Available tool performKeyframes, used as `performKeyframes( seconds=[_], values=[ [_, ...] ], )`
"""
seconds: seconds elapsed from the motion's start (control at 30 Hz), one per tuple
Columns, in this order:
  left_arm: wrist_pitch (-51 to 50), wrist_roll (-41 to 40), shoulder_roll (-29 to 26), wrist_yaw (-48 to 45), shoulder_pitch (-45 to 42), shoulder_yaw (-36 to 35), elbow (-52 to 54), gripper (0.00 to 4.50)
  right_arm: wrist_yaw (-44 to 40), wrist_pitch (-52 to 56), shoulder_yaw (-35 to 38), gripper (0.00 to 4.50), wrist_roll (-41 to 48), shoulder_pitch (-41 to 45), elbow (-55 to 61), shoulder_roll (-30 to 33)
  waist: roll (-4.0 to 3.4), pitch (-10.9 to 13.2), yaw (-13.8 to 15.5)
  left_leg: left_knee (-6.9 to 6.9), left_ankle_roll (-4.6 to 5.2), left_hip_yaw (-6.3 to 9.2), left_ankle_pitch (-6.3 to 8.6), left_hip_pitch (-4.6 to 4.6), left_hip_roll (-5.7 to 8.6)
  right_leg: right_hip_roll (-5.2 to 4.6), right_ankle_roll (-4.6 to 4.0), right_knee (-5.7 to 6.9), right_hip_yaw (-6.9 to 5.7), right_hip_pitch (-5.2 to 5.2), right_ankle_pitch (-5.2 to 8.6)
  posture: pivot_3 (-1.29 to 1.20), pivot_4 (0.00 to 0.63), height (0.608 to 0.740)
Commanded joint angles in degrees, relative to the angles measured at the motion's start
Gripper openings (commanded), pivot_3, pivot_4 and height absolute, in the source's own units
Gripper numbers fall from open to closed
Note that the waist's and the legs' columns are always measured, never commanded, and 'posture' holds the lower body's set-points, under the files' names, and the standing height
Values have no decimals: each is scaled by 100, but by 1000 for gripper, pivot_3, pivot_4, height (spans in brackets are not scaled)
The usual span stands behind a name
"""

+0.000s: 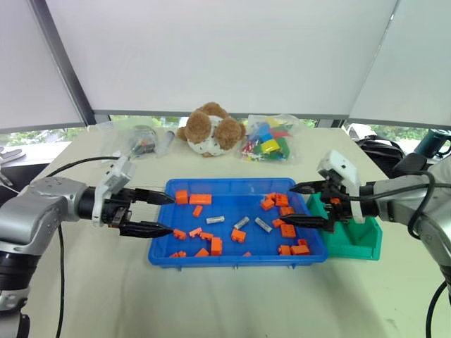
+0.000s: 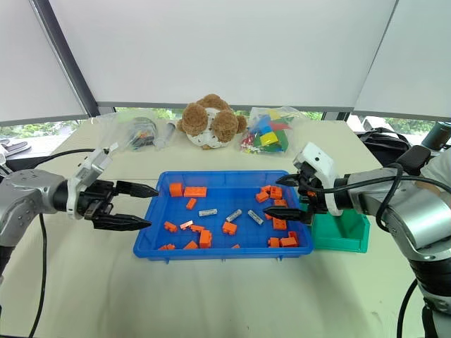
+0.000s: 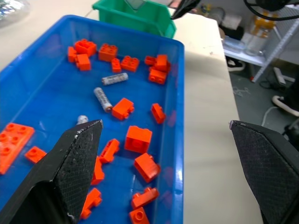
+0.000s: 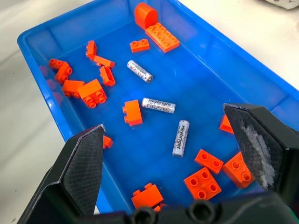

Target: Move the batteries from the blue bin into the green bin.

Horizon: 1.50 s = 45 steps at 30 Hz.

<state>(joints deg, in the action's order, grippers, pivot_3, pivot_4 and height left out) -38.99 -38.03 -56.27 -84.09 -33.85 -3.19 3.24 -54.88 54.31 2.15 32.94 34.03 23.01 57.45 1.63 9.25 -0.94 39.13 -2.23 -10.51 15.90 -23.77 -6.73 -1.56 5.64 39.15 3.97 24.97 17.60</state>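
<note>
batteries (image 4: 180, 137): three in the blue bin (image 4: 42, 32), probably rigid, smooth, rolling; grip mid-length.
nearest battery: to the left of the right gripper (image 4: 170, 140).
right gripper: fingers wide apart, empty.
left gripper (image 1: 159, 214): wide apart, empty.

From my console the blue bin (image 4: 56, 116) reads as glossy moulded plastic with sheen on its floor, as do the green bin (image 1: 363, 243) and the studded orange bricks (image 4: 91, 93). I note the batteries (image 4: 180, 138) have shiny metallic printed wrappers. Both grippers' fingers (image 3: 74, 163) look matt black with a fine cross-hatched texture; the stuffed toy (image 1: 210, 129) is fuzzy plush, the table (image 1: 84, 282) matt.
</note>
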Motion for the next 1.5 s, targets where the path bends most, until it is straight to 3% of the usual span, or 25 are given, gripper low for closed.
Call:
performKeyframes(
  seconds=[0.03,0.5,0.73,1.0,1.13,1.5],
  values=[
    [117,53,-139,-74,-11,-76,116,4500,39,-23,187,4411,78,40,172,57,0,0,0,0,0,0,0,0,0,0,0,0,0,0,0,0,150,733],
    [21,113,-26,-16,-259,61,89,4500,390,48,-10,4411,-4,62,208,-208,0,0,1,1,0,0,0,0,0,0,0,0,0,0,0,0,150,733],
    [431,429,-16,-23,-296,144,-96,4500,627,215,-749,4411,-183,733,-150,-829,0,0,-25,-1,0,0,0,0,0,2,0,2,1,3,0,0,150,733],
    [671,626,98,18,-439,179,-368,4500,538,-206,-2342,4411,-1196,1961,-1854,-2099,0,0,-29,2,1,-4,0,-12,0,1,-1,4,1,16,-1,0,150,733],
    [658,639,91,69,-429,115,-337,4500,299,-1133,-3083,4411,-1983,2470,-3306,-2849,1,-1,-40,2,0,-4,-1,-26,0,1,-1,7,0,29,-1,0,150,733],
    [573,539,103,329,-199,5,47,4500,36,-2701,-3326,4411,-3185,3067,-6011,-4004,0,0,-164,2,-2,-4,-2,-29,-1,0,0,9,-2,31,-2,0,150,733]
  ],
)
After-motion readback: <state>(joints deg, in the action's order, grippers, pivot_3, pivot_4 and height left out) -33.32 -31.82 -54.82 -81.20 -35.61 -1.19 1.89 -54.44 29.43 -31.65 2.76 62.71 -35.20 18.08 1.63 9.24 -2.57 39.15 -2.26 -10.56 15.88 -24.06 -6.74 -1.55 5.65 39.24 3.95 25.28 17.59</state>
